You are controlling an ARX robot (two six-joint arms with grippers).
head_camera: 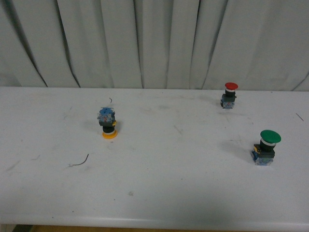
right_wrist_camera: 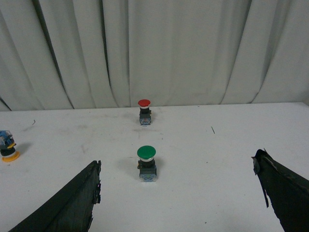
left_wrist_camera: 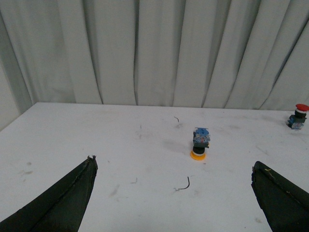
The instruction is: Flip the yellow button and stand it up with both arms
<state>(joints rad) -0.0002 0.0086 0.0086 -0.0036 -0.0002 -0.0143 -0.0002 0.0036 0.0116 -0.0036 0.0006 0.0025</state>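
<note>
The yellow button [head_camera: 108, 123] stands upside down on the white table [head_camera: 159, 183], its yellow cap on the surface and its blue-grey block on top, left of the middle. It also shows in the left wrist view [left_wrist_camera: 200, 143] and at the edge of the right wrist view [right_wrist_camera: 7, 146]. No arm shows in the front view. My left gripper [left_wrist_camera: 175, 186] is open and empty, well short of the button. My right gripper [right_wrist_camera: 176, 186] is open and empty, with the green-capped button ahead of it.
A green-capped button [head_camera: 266, 147] stands upright at the right, also in the right wrist view [right_wrist_camera: 147, 163]. A red-capped button [head_camera: 229, 94] stands upright at the back right. A short dark wire bit [head_camera: 79, 161] lies near the yellow button. Grey curtains [head_camera: 154, 43] hang behind.
</note>
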